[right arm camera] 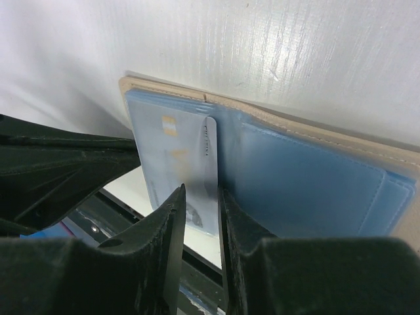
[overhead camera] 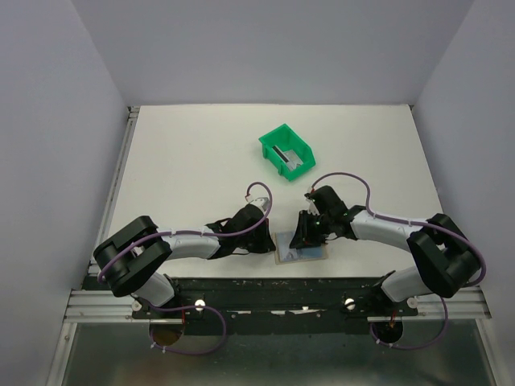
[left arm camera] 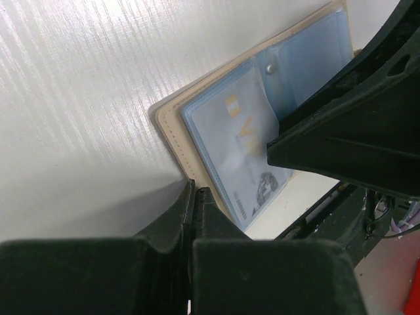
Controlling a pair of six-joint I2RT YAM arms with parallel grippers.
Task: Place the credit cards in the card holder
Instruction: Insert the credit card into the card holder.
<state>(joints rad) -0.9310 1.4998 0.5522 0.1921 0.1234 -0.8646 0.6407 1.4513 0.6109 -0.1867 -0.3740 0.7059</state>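
Near table [overhead camera: 185,161] front edge, between arms: card [right arm camera: 180,164] part-way into open holder [overhead camera: 310,254].
Right gripper at card's edge, barely parted; left gripper [left arm camera: 195,191] closed tight, empty, at holder's short edge.

No print on the credit card [left arm camera: 237,152] can be read.

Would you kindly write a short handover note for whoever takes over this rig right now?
Left gripper: jaws shut, nothing seen between them, tips at the card holder's tan edge.
Right gripper: jaws part open at the edge of a credit card that looks partly inside a pale blue slot.
The holder lies open between the grippers.
Done: one card nearly seated.
Left: push it home, then probably fetch the grey card-like piece in the green bin.
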